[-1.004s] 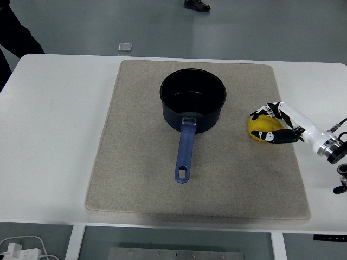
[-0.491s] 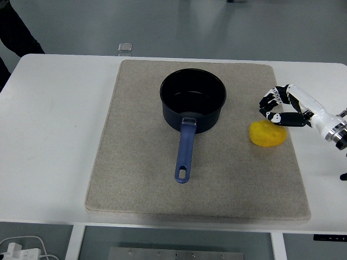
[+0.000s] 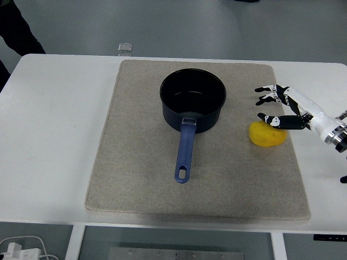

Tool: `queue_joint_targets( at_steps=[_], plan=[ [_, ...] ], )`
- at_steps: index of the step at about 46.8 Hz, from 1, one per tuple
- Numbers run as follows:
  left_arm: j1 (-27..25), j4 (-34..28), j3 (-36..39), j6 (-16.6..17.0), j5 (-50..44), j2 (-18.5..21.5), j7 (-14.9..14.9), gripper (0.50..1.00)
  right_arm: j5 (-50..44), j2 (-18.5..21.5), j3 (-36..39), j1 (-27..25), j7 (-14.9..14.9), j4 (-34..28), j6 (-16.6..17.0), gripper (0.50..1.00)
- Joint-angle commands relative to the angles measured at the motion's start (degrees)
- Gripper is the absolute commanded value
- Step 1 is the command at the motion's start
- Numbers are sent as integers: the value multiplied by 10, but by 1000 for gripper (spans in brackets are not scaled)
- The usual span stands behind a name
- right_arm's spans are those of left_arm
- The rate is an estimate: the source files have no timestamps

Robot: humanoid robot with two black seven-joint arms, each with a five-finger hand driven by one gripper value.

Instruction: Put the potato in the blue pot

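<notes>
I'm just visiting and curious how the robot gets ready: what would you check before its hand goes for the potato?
1. Potato in sight, lying on the mat, right of the pot: ok.
2. Right hand open, fingers spread: ok.
3. Hand holding the potato: not ok, it hovers just beside it, empty.
4. Blue pot upright and empty: ok.
5. Path from potato to pot free of objects: ok.
6. Pot handle points toward the near edge, away from the hand: ok.

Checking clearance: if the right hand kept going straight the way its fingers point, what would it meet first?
Probably the dark blue pot; the open right hand points left above the yellow potato. Its height is unclear.
</notes>
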Motion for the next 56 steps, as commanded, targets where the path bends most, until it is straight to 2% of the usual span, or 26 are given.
queue_joint_targets(
  at_steps=[1, 12, 31, 40, 56],
  plan=[
    [0, 0, 0, 0, 0, 0, 0, 996, -1, -2, 0, -11, 0, 7, 0, 866],
    [0, -1, 0, 0, 0, 0, 0, 996, -15, -5, -3, -35, 1, 10, 0, 864],
    [0, -2, 0, 0, 0, 0, 0, 996, -47, -35, -37, -29, 6, 15, 0, 860],
    [0, -1, 0, 0, 0, 0, 0, 996, -50, -39, -44, -26, 6, 15, 0, 809],
    [0, -2, 0, 0, 0, 0, -1, 996, -62, -57, -85, 12, 6, 16, 1, 776]
  ],
)
